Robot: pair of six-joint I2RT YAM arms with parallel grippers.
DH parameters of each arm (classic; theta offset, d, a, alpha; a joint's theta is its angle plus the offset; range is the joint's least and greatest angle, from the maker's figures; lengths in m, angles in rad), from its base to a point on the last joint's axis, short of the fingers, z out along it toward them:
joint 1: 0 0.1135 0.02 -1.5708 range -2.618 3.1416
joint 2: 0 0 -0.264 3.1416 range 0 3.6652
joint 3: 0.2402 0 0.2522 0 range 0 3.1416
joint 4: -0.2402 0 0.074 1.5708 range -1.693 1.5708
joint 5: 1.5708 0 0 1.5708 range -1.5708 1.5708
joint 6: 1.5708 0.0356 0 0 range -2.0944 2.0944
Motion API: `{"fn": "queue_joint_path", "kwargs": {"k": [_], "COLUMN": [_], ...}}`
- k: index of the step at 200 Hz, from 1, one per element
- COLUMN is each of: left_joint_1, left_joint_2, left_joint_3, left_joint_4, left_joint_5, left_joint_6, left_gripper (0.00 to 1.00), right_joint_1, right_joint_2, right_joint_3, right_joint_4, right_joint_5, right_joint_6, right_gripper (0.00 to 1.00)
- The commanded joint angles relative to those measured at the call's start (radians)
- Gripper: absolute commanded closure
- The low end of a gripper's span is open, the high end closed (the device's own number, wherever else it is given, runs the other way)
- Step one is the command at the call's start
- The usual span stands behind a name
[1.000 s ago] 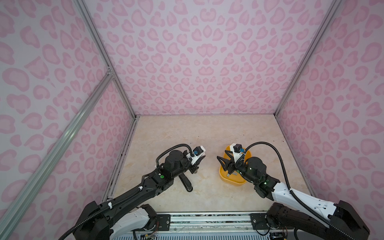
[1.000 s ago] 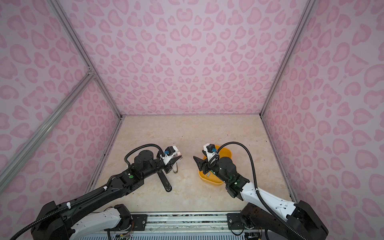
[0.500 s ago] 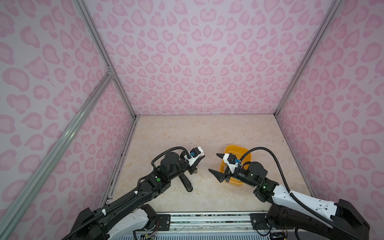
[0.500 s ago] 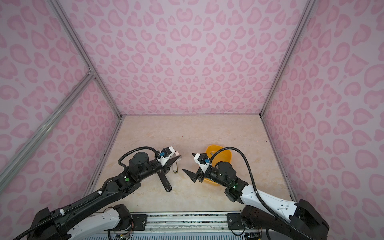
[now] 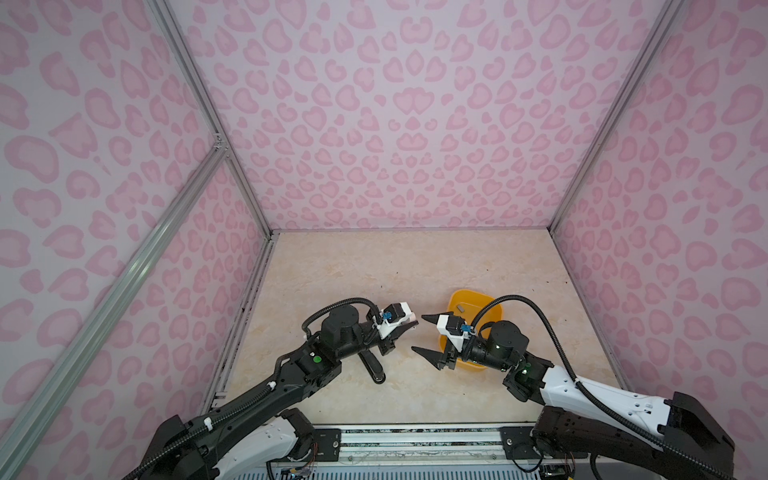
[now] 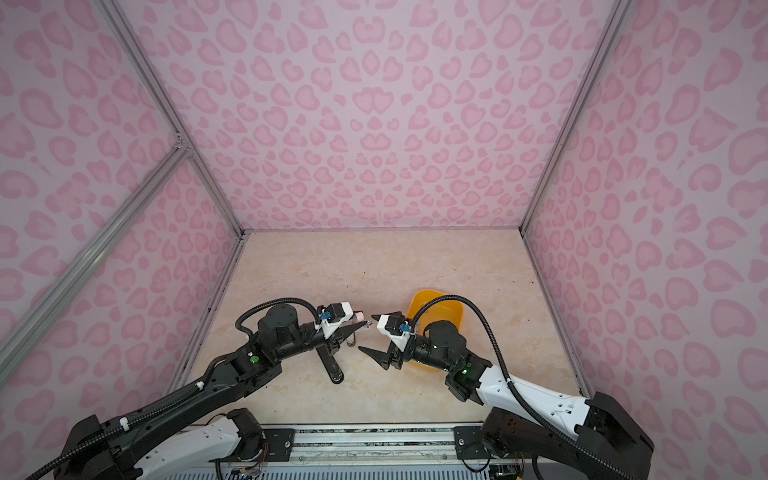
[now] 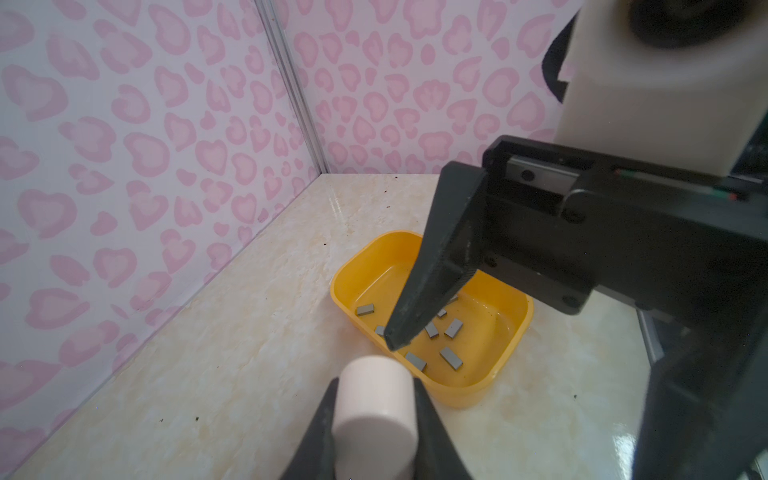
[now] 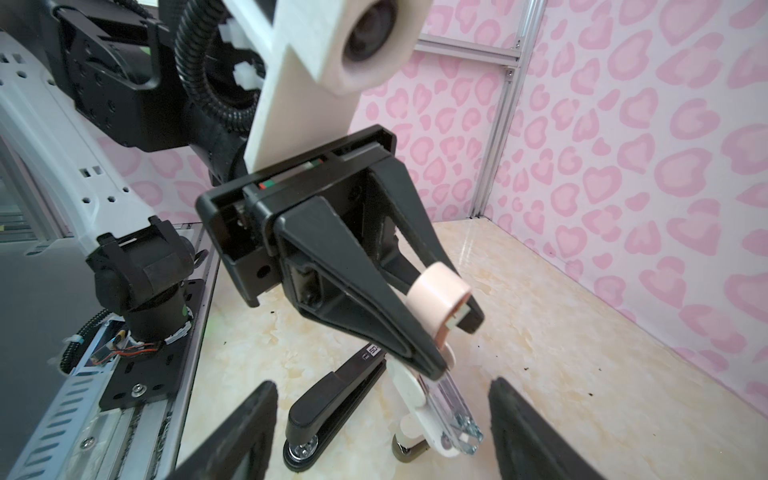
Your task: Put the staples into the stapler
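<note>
The left gripper (image 6: 357, 326), near and left of centre, is clamped on a small pale pink piece (image 6: 359, 316). Facing it, the right gripper (image 6: 368, 333) gapes wide and empty. A black stapler (image 6: 330, 365) lies under the left gripper; an orange tray (image 6: 446, 311) sits just beyond the right gripper, partly hidden by it

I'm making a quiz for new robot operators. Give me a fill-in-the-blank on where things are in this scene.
1. The left gripper is shut on a pale pink cylinder, while the right gripper stands ___.
2. The yellow tray holding the grey staples sits on the ___ arm's side of the table.
3. The black stapler lies on the ___ arm's side.
Missing words: open; right; left.
</note>
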Motion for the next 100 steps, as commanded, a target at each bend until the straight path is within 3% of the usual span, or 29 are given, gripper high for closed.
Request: {"fn": "queue_joint_path", "kwargs": {"k": [1, 40, 100], "left_joint_1": [-0.002, -0.006, -0.013], "left_joint_2": [0.013, 0.007, -0.004], "left_joint_3": [0.019, 0.023, 0.021], "left_joint_4": [0.026, 0.018, 0.015], "left_joint_5": [0.091, 0.194, 0.228], "left_joint_6": [0.032, 0.061, 0.073], "left_gripper": [0.96, 0.96, 0.96], "right_joint_1": [0.002, 0.003, 0.002], "right_joint_2": [0.004, 0.012, 0.018], "right_joint_3": [0.011, 0.019, 0.018], "right_joint_4": [-0.023, -0.042, -0.03], "right_joint_5": [-0.01, 0.042, -0.026], "right_joint_6": [-0.02, 0.001, 0.003], "right_gripper": [0.21, 0.18, 0.16]}}
